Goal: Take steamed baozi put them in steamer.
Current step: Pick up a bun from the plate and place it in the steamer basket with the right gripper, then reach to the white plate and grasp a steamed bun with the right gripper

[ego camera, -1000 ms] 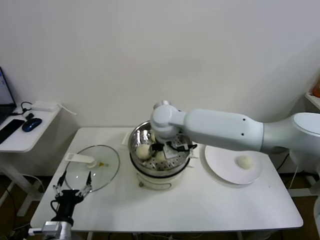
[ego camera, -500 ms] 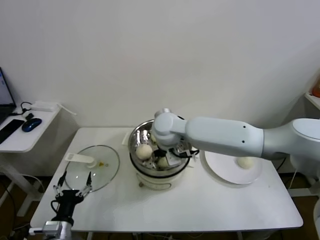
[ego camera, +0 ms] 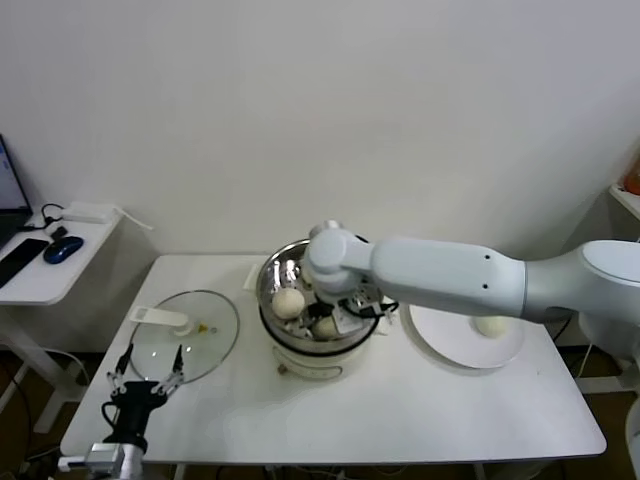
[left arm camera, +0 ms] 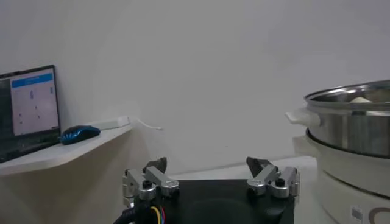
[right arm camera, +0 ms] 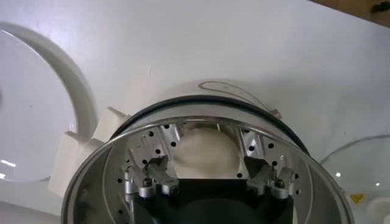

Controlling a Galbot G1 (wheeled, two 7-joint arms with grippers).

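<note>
The steamer [ego camera: 268, 290] is a shiny perforated steel basket on a white pot base, mid-table. My right gripper [ego camera: 338, 312] reaches down inside it. In the right wrist view the gripper [right arm camera: 205, 163] is open, with one cream-white baozi [right arm camera: 205, 151] lying on the basket bottom between its spread fingers. Three baozi show in the steamer in the head view, one [ego camera: 289, 301] on the left, one [ego camera: 325, 326] by the gripper and one partly hidden behind the arm. Another baozi [ego camera: 490, 324] lies on the flat white plate [ego camera: 440, 340]. My left gripper [ego camera: 145, 385] is parked at the front left, open and empty.
A round glass lid [ego camera: 190, 350] with a white handle lies on the table left of the steamer. A side desk [ego camera: 50, 270] with a keyboard and a blue mouse stands at far left. The steamer's rim [left arm camera: 353, 97] shows in the left wrist view.
My right arm has shifted a little lower, deeper into the steamer. The left arm has not moved.
</note>
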